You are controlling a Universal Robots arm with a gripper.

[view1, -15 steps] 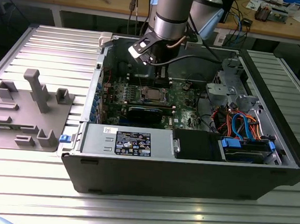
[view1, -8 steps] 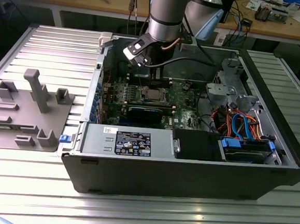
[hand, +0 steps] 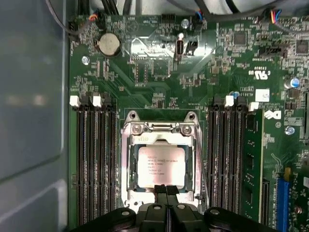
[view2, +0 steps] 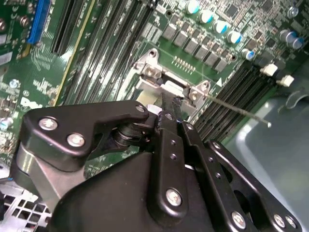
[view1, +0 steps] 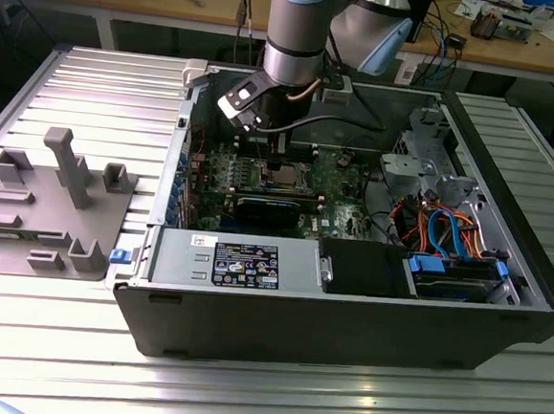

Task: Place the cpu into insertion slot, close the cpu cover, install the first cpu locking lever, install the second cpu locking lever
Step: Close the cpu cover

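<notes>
In the first wrist view the cpu (hand: pixel 161 166), a silver-grey square chip, lies flat in the insertion slot (hand: pixel 161 126) on the green motherboard. The cpu cover (hand: pixel 126 164), a silvery frame, lies down around the chip. My gripper (hand: pixel 166 189) is shut with nothing between its black fingers, and its tips are at the edge of the chip and cover. A thin wire locking lever (view2: pixel 236 108) sticks out from the socket's hinge end in the second wrist view, beside my fingertips (view2: pixel 170 102). In the exterior view my arm (view1: pixel 295 36) reaches down over the socket (view1: pixel 284 176).
Black memory slots (hand: pixel 94 159) flank the socket on both sides, with a green memory stick (hand: pixel 251 159) in one. The open computer case (view1: pixel 346 308) holds a power supply (view1: pixel 239 262) and a drive bay with cables (view1: pixel 448 230). A grey fixture (view1: pixel 57 199) sits at the exterior view's left.
</notes>
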